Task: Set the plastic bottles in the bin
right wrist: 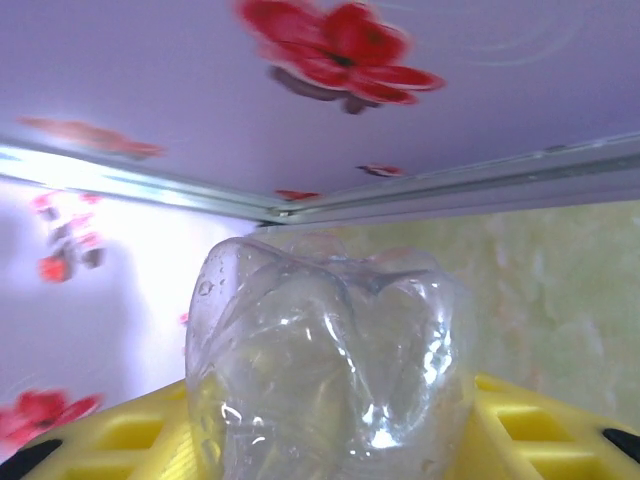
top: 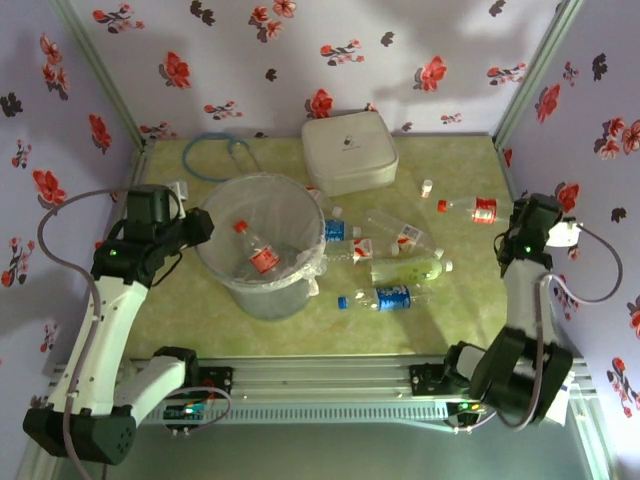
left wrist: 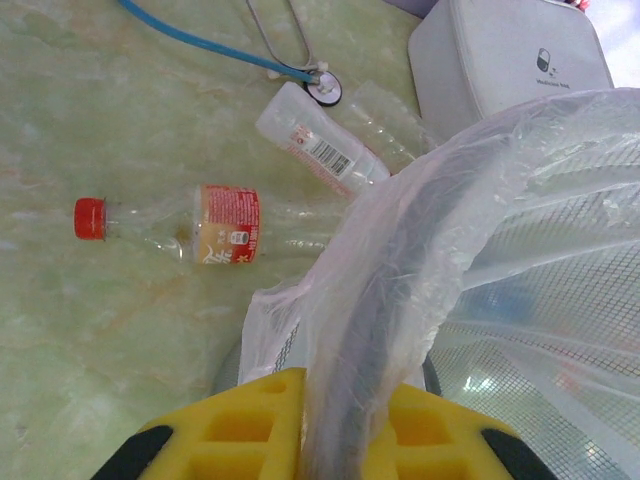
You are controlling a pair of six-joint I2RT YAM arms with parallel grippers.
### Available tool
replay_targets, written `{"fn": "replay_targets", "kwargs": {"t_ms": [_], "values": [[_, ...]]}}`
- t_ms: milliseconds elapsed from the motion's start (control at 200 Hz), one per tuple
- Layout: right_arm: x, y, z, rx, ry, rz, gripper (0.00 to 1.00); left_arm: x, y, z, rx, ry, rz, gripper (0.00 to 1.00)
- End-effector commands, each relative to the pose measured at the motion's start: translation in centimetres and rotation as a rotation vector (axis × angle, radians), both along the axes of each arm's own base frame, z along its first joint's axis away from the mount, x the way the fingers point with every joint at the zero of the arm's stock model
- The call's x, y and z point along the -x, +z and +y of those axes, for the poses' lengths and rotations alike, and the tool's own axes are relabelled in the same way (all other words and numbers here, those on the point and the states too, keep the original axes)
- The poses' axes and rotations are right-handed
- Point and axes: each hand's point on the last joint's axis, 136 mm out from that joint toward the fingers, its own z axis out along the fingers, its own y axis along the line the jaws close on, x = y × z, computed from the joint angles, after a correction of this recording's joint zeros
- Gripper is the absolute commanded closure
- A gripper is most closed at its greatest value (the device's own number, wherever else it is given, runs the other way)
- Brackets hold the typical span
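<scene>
The bin (top: 262, 290), a grey bucket lined with a clear bag, stands left of centre with one red-labelled bottle (top: 258, 252) inside. My left gripper (top: 203, 225) is shut on its left rim; the bagged rim (left wrist: 400, 260) runs up between the yellow fingers (left wrist: 250, 420) of the left gripper (left wrist: 345, 410). My right gripper (top: 508, 222) is at the far right, shut on the base of a clear plastic bottle (right wrist: 325, 350) with a red label (top: 482, 209). The right gripper (right wrist: 330, 425) has that bottle's base pressed between its pads. Several bottles (top: 392, 297) lie right of the bin.
A white rounded-square box (top: 348, 152) sits behind the bin. A blue stethoscope (left wrist: 300, 70) lies at the back left, with two more bottles (left wrist: 225, 225) near it. A tiny white pill bottle (top: 427, 186) rests by the box. The right wall stands close to my right arm.
</scene>
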Motion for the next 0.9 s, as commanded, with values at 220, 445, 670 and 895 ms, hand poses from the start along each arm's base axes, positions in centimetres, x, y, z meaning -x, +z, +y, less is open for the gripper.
{"fn": "replay_targets", "kwargs": {"t_ms": [220,445,670,895], "values": [[-1.4,13.4,10.6,0.172,0.341,-0.253,0.69,-1.7,0.6,-1.2,0.049,-0.012,-0.059,1.0],[-1.9,23.2,23.0,0.378,0.719,-0.509,0.71,-1.5,0.7,-1.2,0.039,-0.02,-0.058,1.0],[0.7,27.2,37.6,0.616,1.172,-0.663,0.71,-1.5,1.0,-1.2,0.042,-0.017,-0.063,1.0],[3.5,24.2,47.8,0.805,1.519,-0.675,0.72,-1.5,1.3,-1.2,0.039,-0.02,-0.065,1.0]]}}
